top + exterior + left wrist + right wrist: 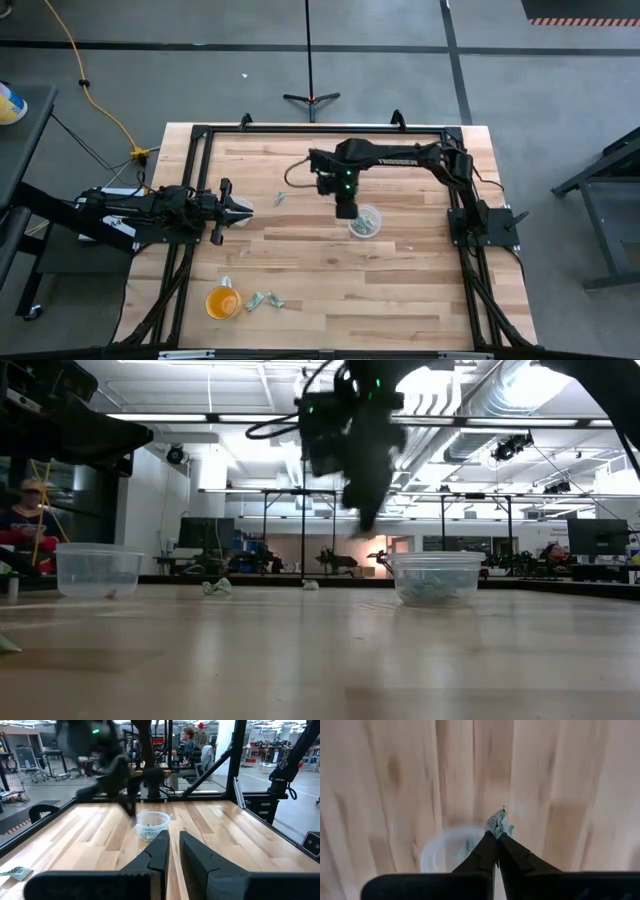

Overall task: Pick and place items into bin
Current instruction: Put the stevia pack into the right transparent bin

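A: Where is the right pincer (346,209) at this moment?

B: It hangs above the middle of the wooden surface (400,290), right next to the clear bin (365,221), on that bin's far-left edge as the overhead camera shows it. Its own wrist camera looks straight down: the 2 fingers are clenched on 1 small pale green-and-silvery scrap (496,824), with the blurred round rim of the bin (445,852) just below the tips.

A: And the left pincer (243,210)?

B: It waits at the left side of the surface, pointing toward the middle. Its 2 fingers (160,851) stand slightly apart, released, with nothing between them.

A: Where are the other scraps?

B: Several already lie inside the clear bin; they show as a pale heap (432,591) through its wall from the level camera. A loose scrap (279,199) lies on the wood between the 2 pincers, and a few more (262,300) sit just beside the orange cup (221,301) near the front-left corner.

A: Anything else on the wood?

B: A 2nd clear tub (97,571) stands at the left tip, with little in it that I can make out.
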You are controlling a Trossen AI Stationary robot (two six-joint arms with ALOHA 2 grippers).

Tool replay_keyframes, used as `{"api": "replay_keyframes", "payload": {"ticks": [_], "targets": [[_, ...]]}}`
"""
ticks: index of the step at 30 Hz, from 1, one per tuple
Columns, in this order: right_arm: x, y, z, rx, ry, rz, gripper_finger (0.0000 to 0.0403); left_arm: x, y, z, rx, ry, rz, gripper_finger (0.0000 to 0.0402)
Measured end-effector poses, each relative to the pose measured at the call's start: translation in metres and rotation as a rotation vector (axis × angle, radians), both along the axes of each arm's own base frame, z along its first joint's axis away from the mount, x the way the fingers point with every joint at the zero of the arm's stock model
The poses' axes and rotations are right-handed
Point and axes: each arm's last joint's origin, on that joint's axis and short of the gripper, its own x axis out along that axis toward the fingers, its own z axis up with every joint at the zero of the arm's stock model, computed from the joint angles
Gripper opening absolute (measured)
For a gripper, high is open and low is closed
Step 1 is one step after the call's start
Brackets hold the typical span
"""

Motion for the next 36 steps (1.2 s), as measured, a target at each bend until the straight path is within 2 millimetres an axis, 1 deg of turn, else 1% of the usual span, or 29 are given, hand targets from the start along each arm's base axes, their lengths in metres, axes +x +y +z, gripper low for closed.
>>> {"api": "replay_keyframes", "payload": {"ticks": [2, 4, 8, 12, 16, 19, 23, 25, 28, 30, 33, 34, 36], "targets": [[-0.006, 0.011, 0.006, -0.061, 0.107, -0.001, 0.0005, 0.000, 0.000, 0.000, 0.000, 0.000, 0.001, 0.0081], [-0.010, 0.020, 0.006, -0.116, 0.179, -0.004, 0.0003, 0.000, 0.000, 0.000, 0.000, 0.001, 0.000, 0.0081], [-0.017, 0.031, -0.007, -0.097, 0.261, -0.021, 0.0014, 0.000, 0.000, 0.000, 0.000, 0.001, 0.000, 0.0081], [-0.024, 0.038, -0.019, -0.086, 0.340, -0.051, 0.0017, 0.000, 0.000, 0.000, 0.000, 0.001, 0.001, 0.0081], [-0.026, 0.039, -0.025, -0.085, 0.350, -0.057, 0.0022, 0.000, 0.000, 0.000, 0.000, 0.001, 0.000, 0.0081], [-0.023, 0.038, -0.026, -0.084, 0.321, -0.053, 0.0046, 0.000, 0.000, 0.000, 0.000, 0.000, 0.001, 0.0081], [-0.013, 0.037, -0.022, -0.072, 0.169, -0.029, 0.0088, 0.000, 0.000, 0.000, 0.000, 0.001, 0.000, 0.0081], [-0.010, 0.037, -0.014, -0.075, 0.061, -0.007, 0.0102, 0.000, 0.000, 0.000, 0.000, 0.001, 0.000, 0.0081], [-0.010, 0.036, 0.003, -0.121, -0.116, 0.006, 0.0110, 0.000, 0.000, 0.000, 0.000, 0.001, 0.000, 0.0081], [-0.012, 0.036, 0.011, -0.155, -0.271, 0.004, 0.0108, 0.000, 0.000, 0.000, 0.000, 0.000, 0.000, 0.0081], [-0.025, 0.036, 0.015, -0.197, -0.536, -0.004, 0.0099, 0.000, 0.000, 0.000, 0.000, 0.001, 0.000, 0.0081], [-0.033, 0.035, 0.014, -0.205, -0.606, -0.013, 0.0096, 0.000, 0.000, 0.000, 0.000, 0.001, 0.001, 0.0081], [-0.054, 0.033, 0.008, -0.207, -0.691, -0.065, 0.0090, 0.000, 0.000, 0.000, 0.000, 0.001, 0.000, 0.0081]]}}
